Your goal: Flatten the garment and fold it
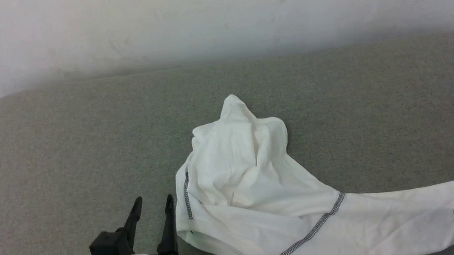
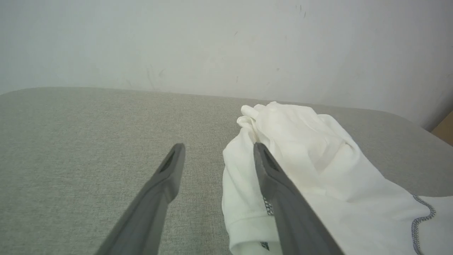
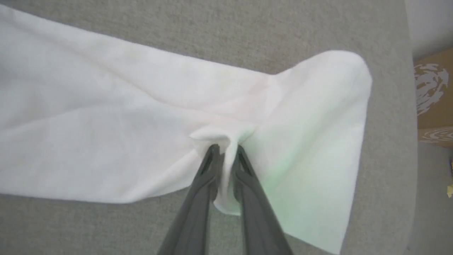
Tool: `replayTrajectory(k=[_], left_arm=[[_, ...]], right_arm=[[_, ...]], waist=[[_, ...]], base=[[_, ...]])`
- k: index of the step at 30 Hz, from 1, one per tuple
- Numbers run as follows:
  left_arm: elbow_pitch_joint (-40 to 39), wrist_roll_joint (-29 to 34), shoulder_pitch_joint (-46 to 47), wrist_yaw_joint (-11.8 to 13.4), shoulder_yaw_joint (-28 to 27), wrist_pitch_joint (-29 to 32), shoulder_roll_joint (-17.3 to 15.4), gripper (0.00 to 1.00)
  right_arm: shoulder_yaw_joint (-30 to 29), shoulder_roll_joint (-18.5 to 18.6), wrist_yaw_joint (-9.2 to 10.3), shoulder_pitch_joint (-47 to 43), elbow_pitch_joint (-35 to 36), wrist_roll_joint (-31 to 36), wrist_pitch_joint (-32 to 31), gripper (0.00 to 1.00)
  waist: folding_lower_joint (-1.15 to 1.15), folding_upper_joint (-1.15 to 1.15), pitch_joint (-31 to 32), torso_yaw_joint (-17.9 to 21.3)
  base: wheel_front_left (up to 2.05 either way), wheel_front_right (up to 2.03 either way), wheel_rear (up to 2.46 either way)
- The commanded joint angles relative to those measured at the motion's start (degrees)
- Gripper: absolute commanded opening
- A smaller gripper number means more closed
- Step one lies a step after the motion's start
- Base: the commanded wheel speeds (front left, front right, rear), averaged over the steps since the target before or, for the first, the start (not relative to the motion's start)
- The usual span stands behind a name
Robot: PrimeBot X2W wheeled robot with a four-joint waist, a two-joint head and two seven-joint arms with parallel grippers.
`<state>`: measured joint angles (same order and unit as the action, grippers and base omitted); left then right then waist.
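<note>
I hold the shirt, judged limp and light and bunched on the table, by a pinched fold at its right end in the clamped right gripper; the left gripper, fingers apart beside its left edge, should take the stitched hem.

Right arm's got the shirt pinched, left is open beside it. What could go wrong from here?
The right gripper pinches only a small fold of the garment; pulling may slip it free.
The left gripper is open at the bunched edge; its fingers might grab several layers, locking in the crumpled heap.
</note>
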<state>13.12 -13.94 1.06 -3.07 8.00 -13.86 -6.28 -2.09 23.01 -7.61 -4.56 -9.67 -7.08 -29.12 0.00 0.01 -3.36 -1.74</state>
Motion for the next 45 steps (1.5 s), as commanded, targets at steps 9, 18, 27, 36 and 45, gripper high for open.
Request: replayTrajectory(k=[9,18,27,36,45], left_arm=[[2.7,-4.0,5.5,-2.6,2.0,10.5,-0.9,1.00],[6.9,-5.5,10.6,-2.1,3.3,27.5,-3.9,1.00],[5.1,-6.3,12.8,-1.1,0.5,21.6,-5.1,0.00],[-3.6,-7.3,8.6,4.9,-6.4,9.2,-4.3,0.00],[1.1,-10.1,-0.8,8.0,-8.2,10.6,-1.6,0.28]], right_arm=[[3.0,-5.6,0.12,5.1,11.7,-0.3,7.3,1.00],[5.7,-9.4,0.12,4.4,15.1,-0.2,12.0,1.00],[7.7,-11.2,0.12,3.7,12.2,0.4,14.0,1.00],[8.7,-12.2,0.12,1.5,9.1,-0.1,13.2,1.00],[10.8,-12.0,0.12,0.2,6.4,-1.0,11.3,1.00]], waist=[[0.00,-0.01,-2.8,2.1],[0.00,-0.01,-5.7,4.4],[0.00,-0.01,-5.6,2.9],[0.00,-0.01,-1.9,-3.2],[0.00,-0.01,-1.3,-7.0]], base=[[0.00,0.00,0.00],[0.00,0.00,0.00],[0.00,0.00,0.00],[0.00,0.00,0.00],[0.00,0.00,0.00]])
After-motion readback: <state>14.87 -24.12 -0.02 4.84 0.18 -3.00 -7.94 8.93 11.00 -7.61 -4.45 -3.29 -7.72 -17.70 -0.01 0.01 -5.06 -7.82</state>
